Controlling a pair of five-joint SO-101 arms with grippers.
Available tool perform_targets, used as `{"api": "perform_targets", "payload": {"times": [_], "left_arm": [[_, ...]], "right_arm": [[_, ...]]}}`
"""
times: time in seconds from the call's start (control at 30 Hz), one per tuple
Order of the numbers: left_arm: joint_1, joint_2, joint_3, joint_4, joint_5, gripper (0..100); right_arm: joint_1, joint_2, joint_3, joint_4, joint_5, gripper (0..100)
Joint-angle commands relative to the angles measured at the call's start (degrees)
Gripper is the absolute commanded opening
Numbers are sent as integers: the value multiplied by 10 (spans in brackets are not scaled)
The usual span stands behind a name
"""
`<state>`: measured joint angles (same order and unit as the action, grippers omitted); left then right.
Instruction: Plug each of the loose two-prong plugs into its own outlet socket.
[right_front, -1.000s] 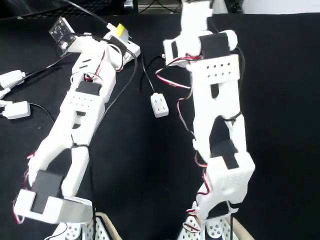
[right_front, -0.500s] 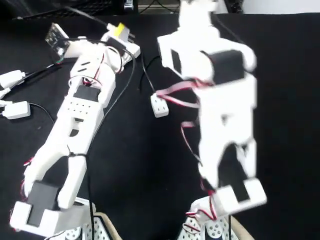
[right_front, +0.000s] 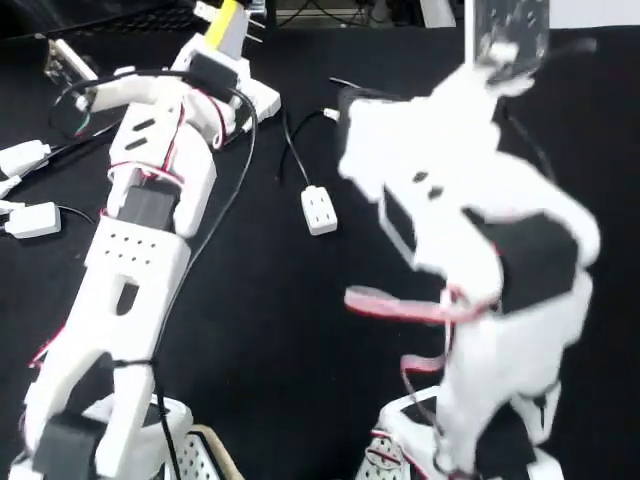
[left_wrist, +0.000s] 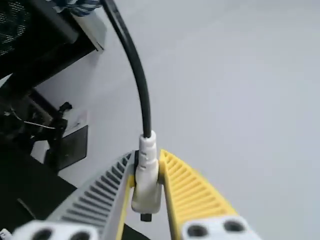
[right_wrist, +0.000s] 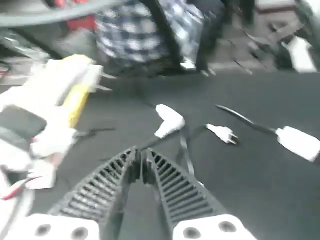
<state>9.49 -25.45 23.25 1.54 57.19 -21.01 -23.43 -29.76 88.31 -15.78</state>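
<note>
Left pincer is clamped on a white plug, with a black cord running up from it. This pincer is held well above the level of the black table. Right pincer is closed tight with nothing between the fingers. The outlet socket lies flat on the table between the two arms. In the right wrist view, a loose two-prong plug lies on the table near an angled white plug, with a white socket block off to its side. More white cord ends lie at the table's left edge.
</note>
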Motion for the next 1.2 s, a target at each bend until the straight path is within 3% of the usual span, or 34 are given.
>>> {"api": "perform_targets", "payload": {"times": [0.0, 0.17, 0.4, 0.53, 0.73, 1.03, 1.17], "left_arm": [[18, -78, 12, -11, 4, 30], [23, -142, 62, -11, 3, 30], [24, -227, 142, -11, 4, 30], [24, -273, 208, -13, 4, 30], [-2, -311, 255, -12, 47, 30], [5, -331, 258, -14, 48, 30], [16, -309, 255, -15, 48, 30]], "right_arm": [[-75, -73, 55, -49, 30, 12], [-156, -168, 180, -134, 76, 12], [-159, -263, 342, -249, 77, 12], [-159, -279, 399, -287, 116, 12], [-161, -279, 426, -302, 128, 12], [-102, -280, 463, -302, 124, 12], [-108, -282, 466, -302, 125, 12]]}}
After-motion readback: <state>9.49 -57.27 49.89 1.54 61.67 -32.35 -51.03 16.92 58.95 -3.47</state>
